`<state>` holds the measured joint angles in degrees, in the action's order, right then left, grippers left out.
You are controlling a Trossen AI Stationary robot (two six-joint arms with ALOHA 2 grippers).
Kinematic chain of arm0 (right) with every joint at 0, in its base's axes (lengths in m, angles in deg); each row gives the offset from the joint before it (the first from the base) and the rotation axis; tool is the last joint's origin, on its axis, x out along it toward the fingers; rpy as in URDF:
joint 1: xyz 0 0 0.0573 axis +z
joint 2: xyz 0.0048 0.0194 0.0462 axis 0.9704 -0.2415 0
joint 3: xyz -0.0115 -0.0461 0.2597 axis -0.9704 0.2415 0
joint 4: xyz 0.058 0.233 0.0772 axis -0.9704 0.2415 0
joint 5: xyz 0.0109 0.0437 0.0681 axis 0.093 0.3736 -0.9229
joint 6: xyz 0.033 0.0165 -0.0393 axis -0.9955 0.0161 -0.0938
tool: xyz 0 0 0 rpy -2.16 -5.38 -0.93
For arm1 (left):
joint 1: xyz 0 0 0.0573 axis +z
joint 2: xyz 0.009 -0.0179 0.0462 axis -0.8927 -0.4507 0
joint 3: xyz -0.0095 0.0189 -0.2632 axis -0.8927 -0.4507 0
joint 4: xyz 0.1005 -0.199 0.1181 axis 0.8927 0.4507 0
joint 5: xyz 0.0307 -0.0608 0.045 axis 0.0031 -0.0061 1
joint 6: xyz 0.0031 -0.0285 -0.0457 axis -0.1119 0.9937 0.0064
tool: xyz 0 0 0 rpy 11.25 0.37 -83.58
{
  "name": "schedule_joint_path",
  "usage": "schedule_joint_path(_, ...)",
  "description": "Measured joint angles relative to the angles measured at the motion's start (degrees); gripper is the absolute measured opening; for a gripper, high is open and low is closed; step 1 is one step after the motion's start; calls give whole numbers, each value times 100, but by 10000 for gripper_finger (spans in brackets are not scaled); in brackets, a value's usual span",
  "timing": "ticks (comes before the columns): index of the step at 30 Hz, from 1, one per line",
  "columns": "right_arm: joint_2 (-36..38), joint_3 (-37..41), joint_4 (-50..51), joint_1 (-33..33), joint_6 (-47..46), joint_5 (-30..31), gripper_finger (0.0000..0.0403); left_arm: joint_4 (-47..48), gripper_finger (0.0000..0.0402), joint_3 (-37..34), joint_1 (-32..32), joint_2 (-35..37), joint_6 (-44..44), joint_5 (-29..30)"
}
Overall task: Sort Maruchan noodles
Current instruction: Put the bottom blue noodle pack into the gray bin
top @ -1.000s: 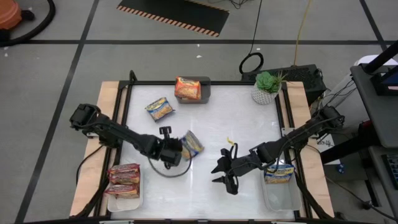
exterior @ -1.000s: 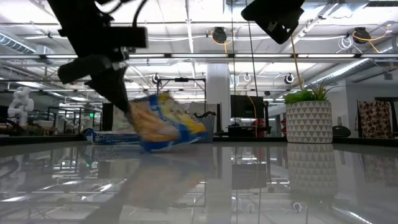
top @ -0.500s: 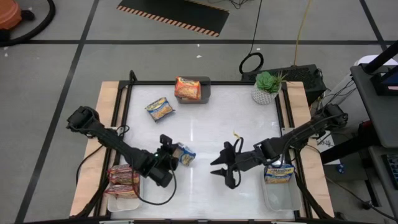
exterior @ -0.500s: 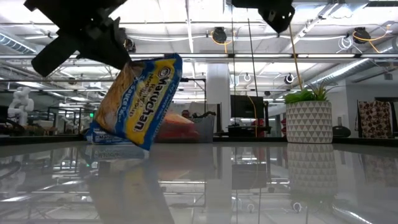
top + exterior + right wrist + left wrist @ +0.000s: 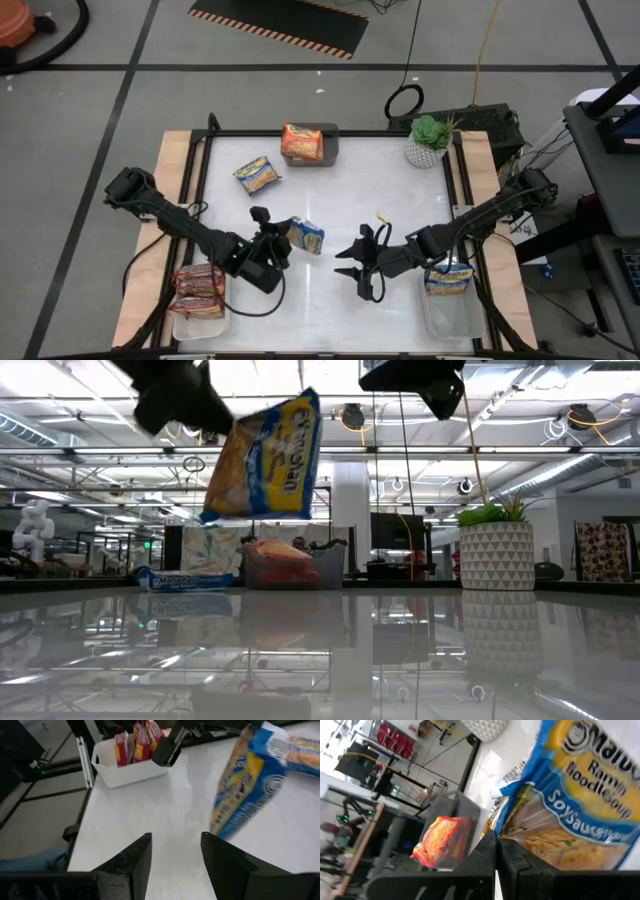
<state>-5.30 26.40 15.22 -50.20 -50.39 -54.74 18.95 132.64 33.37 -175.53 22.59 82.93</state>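
My left gripper is pinched tight on a blue-and-yellow soy sauce packet, gripping it by one edge w/ the fingers pressed together on the wrapper. The packet hangs clear of the table; in the low view it's up high, tilted, not touching the surface. That puts it over the table's mid-left area, just beside my right gripper's reach.

My right gripper hovers near the table's middle, fingers spread apart, nothing between them. It points toward the held packet, which shows close ahead in the right wrist view.

Farther out: the white tray at the front-left corner holds red packets, standing on edge in the right wrist view. The white tray at front right holds another blue-and-yellow packet. Toward the back, a loose blue-and-yellow packet lies flat on the table, and an orange packet sits in the grey bin at the back edge. A potted plant stands at the back-right corner.
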Motion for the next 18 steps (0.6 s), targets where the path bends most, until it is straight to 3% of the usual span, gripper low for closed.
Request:
schedule_joint_path(11,0,0,-226,2,205,1058,165,-219,1,412,-197,3,284,36)
schedule_joint_path(18,-23,0,-289,2,444,1074,165,-246,1,414,-159,3,247,53)
